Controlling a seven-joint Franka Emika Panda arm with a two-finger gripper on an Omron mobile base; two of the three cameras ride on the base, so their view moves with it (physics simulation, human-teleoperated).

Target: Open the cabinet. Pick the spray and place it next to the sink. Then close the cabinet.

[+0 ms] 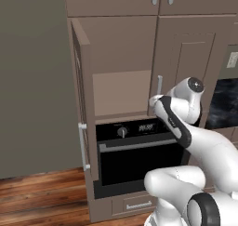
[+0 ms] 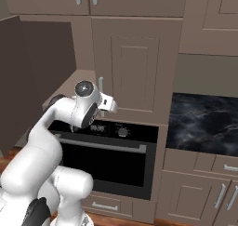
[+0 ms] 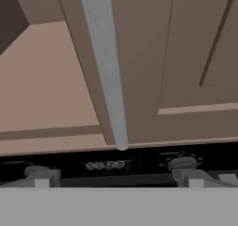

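Hovering my gripper (image 1: 154, 101) released at right door handle (image 3: 107, 67) | cabinet (image 1: 122, 57): left door (image 1: 82, 99) at 9 o'clock open, right shut | spray: can't spot it on tan shelf (image 1: 122, 94) | pick, place, close remain.

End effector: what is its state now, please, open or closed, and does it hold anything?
End effector: open, holding nothing, facing the handle of the closed right cabinet door.
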